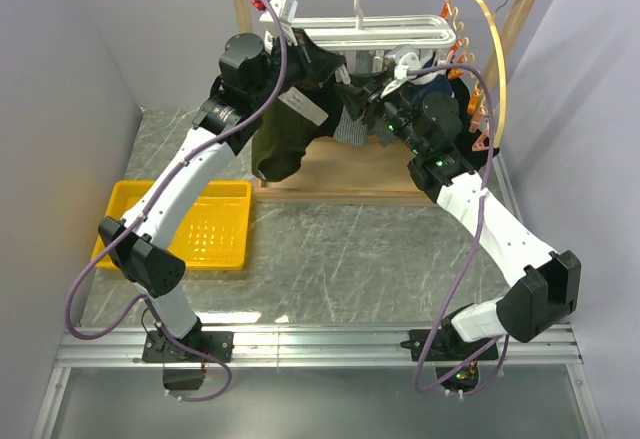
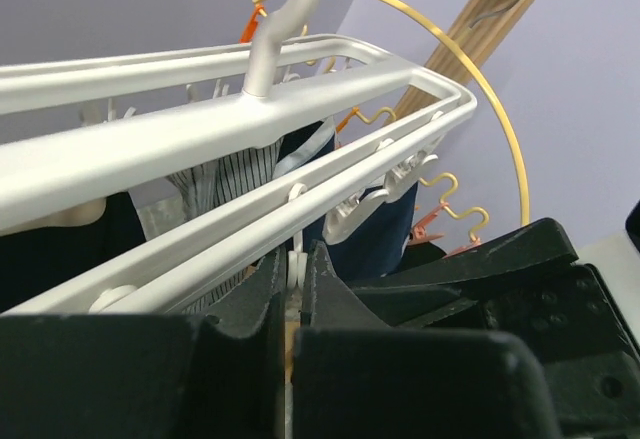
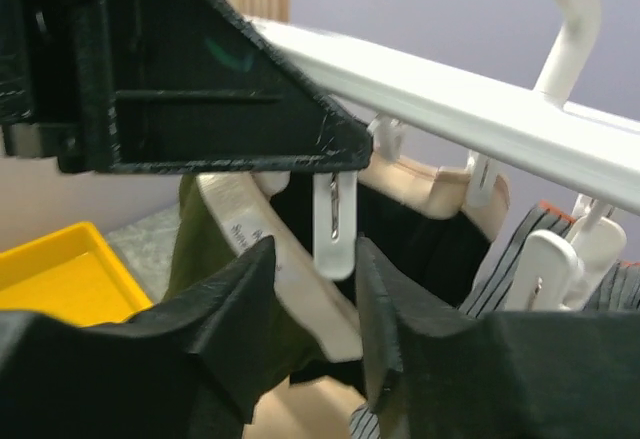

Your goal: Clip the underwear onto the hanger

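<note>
The white grid hanger (image 1: 385,29) hangs by its hook from the wooden rod. The olive underwear (image 1: 282,144) hangs below its left end, with the beige waistband (image 3: 290,279) running slantwise under the frame. My left gripper (image 2: 296,259) is up against the hanger frame (image 2: 300,119) and shut on the top of a white clip (image 2: 294,271); in the top view the left gripper (image 1: 303,56) is a little left of the frame's middle. My right gripper (image 3: 315,249) is open, its fingers either side of that clip's lower end (image 3: 335,221), the waistband against its left finger; in the top view the right gripper (image 1: 355,109) is under the hanger's middle.
A yellow tray (image 1: 215,224) lies on the table at left. The wooden rack (image 1: 525,9) carries a curved yellow hoop (image 1: 497,59) with orange clips at right. Black (image 3: 420,239), striped (image 3: 520,269) and navy (image 2: 380,229) garments hang from the hanger.
</note>
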